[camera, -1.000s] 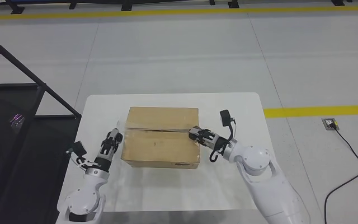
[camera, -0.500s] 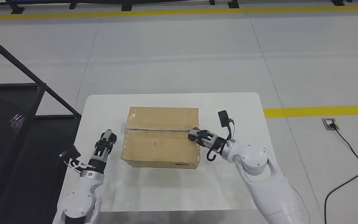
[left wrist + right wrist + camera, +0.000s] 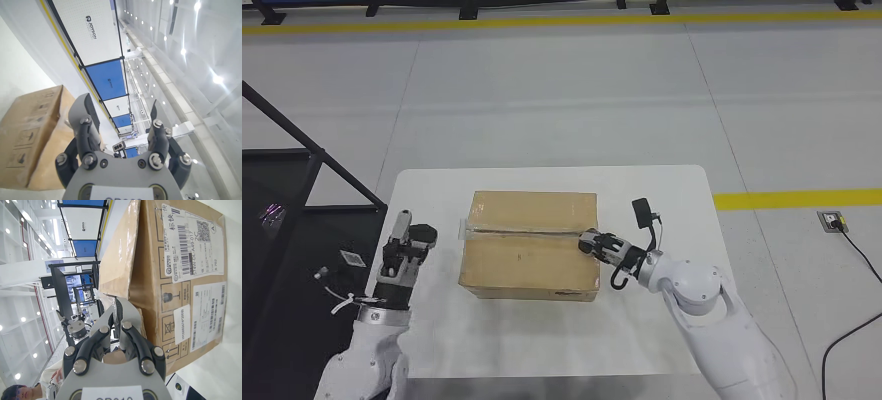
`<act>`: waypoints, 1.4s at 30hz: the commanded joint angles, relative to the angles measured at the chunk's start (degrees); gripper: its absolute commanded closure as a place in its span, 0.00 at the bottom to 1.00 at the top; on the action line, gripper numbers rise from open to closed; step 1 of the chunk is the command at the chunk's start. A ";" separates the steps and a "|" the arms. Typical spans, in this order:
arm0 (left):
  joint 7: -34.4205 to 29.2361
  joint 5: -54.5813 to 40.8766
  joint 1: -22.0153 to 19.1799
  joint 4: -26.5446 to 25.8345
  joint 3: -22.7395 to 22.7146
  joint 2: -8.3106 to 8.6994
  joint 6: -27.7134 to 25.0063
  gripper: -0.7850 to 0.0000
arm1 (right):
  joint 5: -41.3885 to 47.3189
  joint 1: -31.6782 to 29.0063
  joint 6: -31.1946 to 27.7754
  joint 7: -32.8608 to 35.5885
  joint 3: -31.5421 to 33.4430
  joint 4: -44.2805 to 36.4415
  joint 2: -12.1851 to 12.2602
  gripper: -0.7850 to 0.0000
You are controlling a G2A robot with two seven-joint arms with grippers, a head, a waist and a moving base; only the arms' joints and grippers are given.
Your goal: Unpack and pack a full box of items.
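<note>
Your right gripper (image 3: 118,311) pinches the clear tape on the box (image 3: 530,262), likely to pry it open; your left gripper (image 3: 121,106) hangs unclenched alongside, leaving room

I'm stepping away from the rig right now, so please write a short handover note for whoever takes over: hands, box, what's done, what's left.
Box: middle of the table, flaps down, clear tape along the seam.
Left hand: open, empty, raised beside the box, apart from it.
Right hand: shut, at the box's other end by the flap seam; it pinches the clear tape.
Done: nothing is out of the box.
Left: open the flaps, unpack, then repack.
</note>
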 commanded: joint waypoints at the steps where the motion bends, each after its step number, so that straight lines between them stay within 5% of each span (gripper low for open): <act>1: -0.68 0.07 -1.27 0.30 1.06 -0.02 1.49 0.00 | 0.02 -0.01 0.22 -0.13 -0.07 -0.17 0.02 1.00; 19: -4.42 -5.34 -15.03 12.15 10.56 -0.89 10.00 0.00 | 0.16 -0.69 0.84 -0.75 -0.33 -1.23 0.37 1.00; 42: -3.20 -1.97 -16.51 16.10 13.54 -1.21 10.50 0.00 | 0.96 0.28 0.31 -0.42 -1.08 0.63 0.59 1.00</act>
